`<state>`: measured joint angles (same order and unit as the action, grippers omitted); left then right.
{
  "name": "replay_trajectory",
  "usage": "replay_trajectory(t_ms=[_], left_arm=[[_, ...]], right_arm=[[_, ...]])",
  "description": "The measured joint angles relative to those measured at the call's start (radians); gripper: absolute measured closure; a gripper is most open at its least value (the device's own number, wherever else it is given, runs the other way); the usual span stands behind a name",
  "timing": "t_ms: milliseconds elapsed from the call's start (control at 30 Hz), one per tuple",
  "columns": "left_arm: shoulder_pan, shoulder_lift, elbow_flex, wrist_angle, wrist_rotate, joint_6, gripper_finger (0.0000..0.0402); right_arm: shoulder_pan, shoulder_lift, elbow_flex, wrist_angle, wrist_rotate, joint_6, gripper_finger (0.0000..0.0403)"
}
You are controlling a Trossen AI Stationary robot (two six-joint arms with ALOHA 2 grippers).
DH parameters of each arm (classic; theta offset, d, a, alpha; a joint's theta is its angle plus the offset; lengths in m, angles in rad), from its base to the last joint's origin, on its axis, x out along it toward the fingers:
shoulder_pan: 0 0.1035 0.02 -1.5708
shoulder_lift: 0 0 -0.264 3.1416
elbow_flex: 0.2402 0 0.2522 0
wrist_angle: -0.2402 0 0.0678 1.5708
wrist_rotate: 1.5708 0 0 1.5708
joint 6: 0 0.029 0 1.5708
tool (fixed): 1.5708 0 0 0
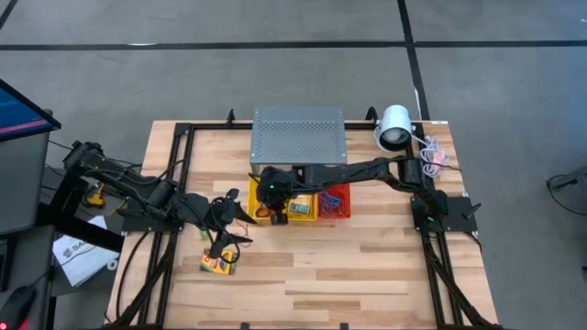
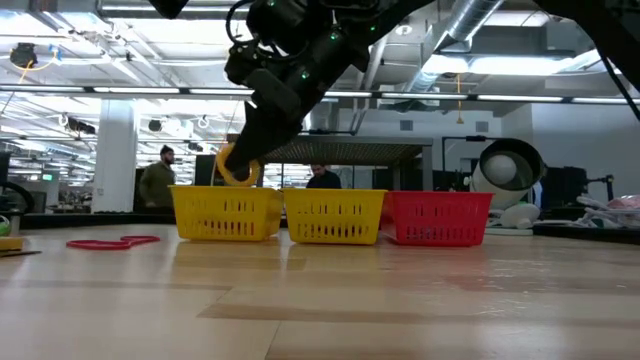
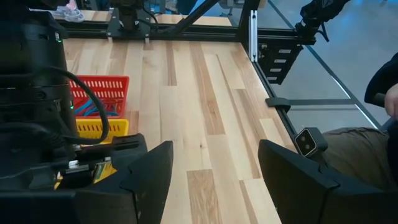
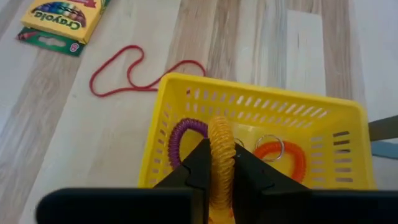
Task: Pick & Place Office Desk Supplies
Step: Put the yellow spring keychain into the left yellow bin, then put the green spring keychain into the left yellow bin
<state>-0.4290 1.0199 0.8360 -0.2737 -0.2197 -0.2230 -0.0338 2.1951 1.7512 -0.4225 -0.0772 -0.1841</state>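
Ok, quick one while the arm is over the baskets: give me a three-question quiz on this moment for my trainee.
1. True or false: the right gripper is shut on a yellow coil band.
2. What lies in the yellow basket under it? A: a purple coil and an orange coil. B: a crayon box. C: nothing.
3. Fill in: the left gripper is ___, with nothing between its fingers.
Key: 1 true; 2 A; 3 open.

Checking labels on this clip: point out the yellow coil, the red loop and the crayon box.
yellow coil (image 4: 220, 155): right wrist view, its upright middle between the jaws.
red loop (image 4: 118, 70): right wrist view, a bend of the band.
crayon box (image 4: 61, 15): right wrist view, its printed yellow face.
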Motion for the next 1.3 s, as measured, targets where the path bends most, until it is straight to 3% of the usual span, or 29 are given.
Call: replay_trajectory(t_ms=[667,1067,1300], left_arm=[[0.000,0.000,0.000,-0.029,0.000,-0.006,0.0170],[-0.009,0.000,0.000,-0.069,0.011,-0.059,0.0170],[-0.056,0.000,0.000,-0.208,0.014,-0.212,0.0170]], right_arm=[[0.001,-0.036,0.007,-0.035,-0.003,-0.010,0.0263],[0.054,-0.212,0.008,-0.126,-0.002,-0.026,0.0258],[0.130,-0.286,-0.019,-0.199,-0.003,-0.026,0.0260]])
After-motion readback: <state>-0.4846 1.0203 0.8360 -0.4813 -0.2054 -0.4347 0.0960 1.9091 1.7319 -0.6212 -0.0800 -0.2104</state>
